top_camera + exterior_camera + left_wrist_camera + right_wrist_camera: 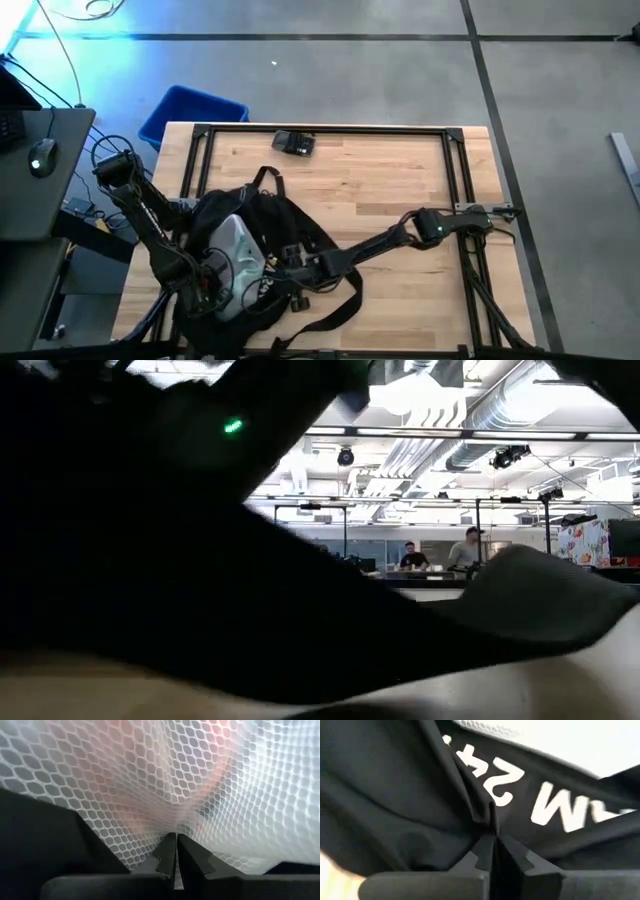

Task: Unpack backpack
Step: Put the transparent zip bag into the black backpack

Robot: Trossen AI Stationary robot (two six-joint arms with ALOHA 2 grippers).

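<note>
A: What's the biggest thing there?
B: The wooden table (400,190), with a black frame round its edge. On its near left part lies the backpack (265,225), black, its straps spread over the wood, with a pale mesh lining (235,255) showing at its opening.

A: And the arms?
B: Both are at the backpack. The left gripper (176,851) is in the opening, fingers pressed together on a fold of the white mesh. The right gripper (493,845) reaches across from the right, fingers together, pinching a ridge of black fabric just beside the white lettering (540,795).

A: Anything else?
B: A small dark object (295,143) sits near the far edge, well apart from the backpack. A blue bin (190,115) stands on the floor past the far left corner. In the low view, dark fabric fills most of the frame; two people (440,552) are far off in the room behind.
</note>
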